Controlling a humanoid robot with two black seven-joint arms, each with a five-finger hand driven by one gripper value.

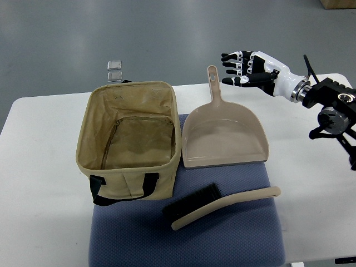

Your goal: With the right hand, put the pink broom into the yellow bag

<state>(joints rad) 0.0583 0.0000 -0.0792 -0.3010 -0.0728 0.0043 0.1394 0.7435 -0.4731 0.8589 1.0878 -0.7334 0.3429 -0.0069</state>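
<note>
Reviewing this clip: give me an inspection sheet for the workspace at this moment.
Surface: white table with a blue mat on it.
Job's things: broom lies on the mat, untouched; yellow bag stands open, inside looks empty.
Clutter: dustpan beside the bag; small clear items behind the bag.
Hands: right hand open, raised by the dustpan handle, holding nothing; left not in view.
Cables: nothing seen.
Surroundings: grey floor.

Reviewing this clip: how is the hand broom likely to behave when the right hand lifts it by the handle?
The broom looks like rigid plastic, so probably stiff and light. Its black bristles sit at one end, so it may tip that way. The smooth curved handle could slip in the open right hand.
</note>
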